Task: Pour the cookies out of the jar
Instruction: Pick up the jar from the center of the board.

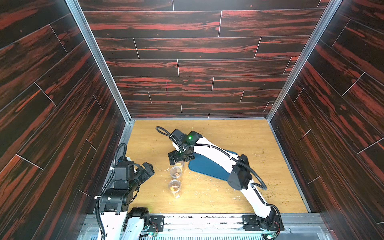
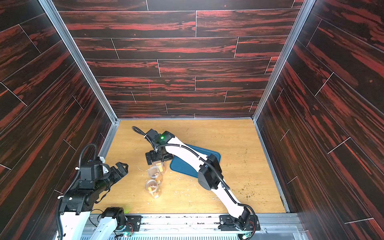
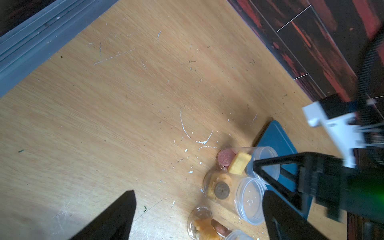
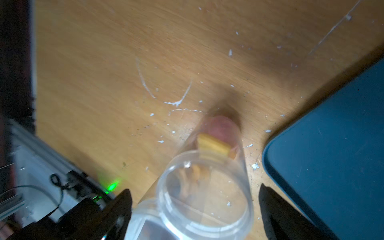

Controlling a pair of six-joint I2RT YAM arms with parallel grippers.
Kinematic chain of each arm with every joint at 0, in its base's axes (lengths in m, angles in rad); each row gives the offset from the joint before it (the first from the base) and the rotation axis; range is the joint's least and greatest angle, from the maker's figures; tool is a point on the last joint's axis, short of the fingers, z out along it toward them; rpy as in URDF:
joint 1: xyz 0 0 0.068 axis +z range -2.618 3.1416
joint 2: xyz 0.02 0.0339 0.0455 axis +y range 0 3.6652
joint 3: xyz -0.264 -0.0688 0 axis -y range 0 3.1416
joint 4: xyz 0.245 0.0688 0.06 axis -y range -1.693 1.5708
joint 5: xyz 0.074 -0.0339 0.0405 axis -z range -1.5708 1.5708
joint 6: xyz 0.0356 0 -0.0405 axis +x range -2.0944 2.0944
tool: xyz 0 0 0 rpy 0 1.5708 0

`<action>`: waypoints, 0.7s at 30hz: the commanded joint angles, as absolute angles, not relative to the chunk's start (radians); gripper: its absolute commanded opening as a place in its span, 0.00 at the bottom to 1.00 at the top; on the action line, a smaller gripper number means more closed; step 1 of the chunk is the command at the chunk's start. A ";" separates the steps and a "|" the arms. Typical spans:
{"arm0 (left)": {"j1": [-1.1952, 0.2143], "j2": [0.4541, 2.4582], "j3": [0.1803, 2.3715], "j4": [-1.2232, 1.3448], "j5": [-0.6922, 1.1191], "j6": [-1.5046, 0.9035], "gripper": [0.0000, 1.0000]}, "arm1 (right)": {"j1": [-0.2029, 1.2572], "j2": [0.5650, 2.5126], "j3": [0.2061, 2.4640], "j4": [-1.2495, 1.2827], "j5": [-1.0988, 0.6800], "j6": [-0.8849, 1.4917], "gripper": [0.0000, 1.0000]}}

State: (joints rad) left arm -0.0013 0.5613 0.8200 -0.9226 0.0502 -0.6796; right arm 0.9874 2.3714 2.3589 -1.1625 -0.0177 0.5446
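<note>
Three walls (image 1: 187,52) of dark plank panelling streaked with red box in the cell. They meet at bare aluminium corner posts (image 1: 99,58) and rise well above the floor of the space. The worktop (image 1: 249,135) is a pale oak-grain board, scuffed and scratched. A metal rail (image 1: 207,220) along its front edge carries both arm bases.

A blue tray (image 1: 207,168) with rounded corners lies flat near the middle of the worktop, partly under the right arm (image 1: 218,158), which reaches from the front right corner across it. The left arm (image 1: 124,182) is folded by the left edge.

Three clear jars (image 1: 176,172) stand upright, mouths open, in a close row running front to back. They sit left of the middle and just beside the tray's left edge. The cookies (image 3: 240,163) are all inside them: a pink disc (image 3: 226,157) and a yellow square in the rearmost jar, tan and brown pieces in the other two.

The right gripper (image 4: 195,195) hangs over the rearmost jar. Its jaws are spread wide, one finger at each side of the mouth, and a gap shows on both sides. The left gripper (image 1: 149,167) hovers near the left edge, jaws apart and holding nothing.

White flecks (image 3: 204,142) and curved scrapes lie around the jars. Dark crumbs (image 1: 270,195) dot the worktop towards the right edge.
</note>
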 commanded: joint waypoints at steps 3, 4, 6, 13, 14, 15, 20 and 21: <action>-0.002 0.543 0.811 -0.956 0.032 -0.686 0.99 | 0.992 2.412 2.391 -1.215 0.043 0.557 0.99; -0.002 0.544 0.812 -0.956 0.031 -0.687 0.99 | 0.993 2.417 2.391 -1.217 0.041 0.559 0.99; -0.002 0.543 0.813 -0.957 0.031 -0.686 0.99 | 0.992 2.426 2.393 -1.218 0.036 0.562 0.98; -0.003 0.546 0.813 -0.959 0.032 -0.686 0.99 | 0.991 2.464 2.436 -1.218 0.046 0.564 0.95; -0.002 0.547 0.813 -0.959 0.032 -0.684 0.99 | 0.991 2.468 2.441 -1.218 0.045 0.564 0.93; -0.002 0.548 0.813 -0.958 0.032 -0.683 0.99 | 0.989 2.472 2.444 -1.219 0.045 0.566 0.91; -0.002 0.554 0.813 -0.951 0.034 -0.682 0.99 | 0.983 2.472 2.447 -1.224 0.046 0.573 0.86; -0.002 0.555 0.813 -0.950 0.033 -0.682 0.99 | 0.984 2.470 2.447 -1.226 0.046 0.574 0.85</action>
State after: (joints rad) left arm -0.0013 0.5522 0.8196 -0.9287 0.0441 -0.6804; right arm 0.9859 2.4260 2.4256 -1.1904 0.0383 0.5545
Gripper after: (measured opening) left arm 0.986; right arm 0.854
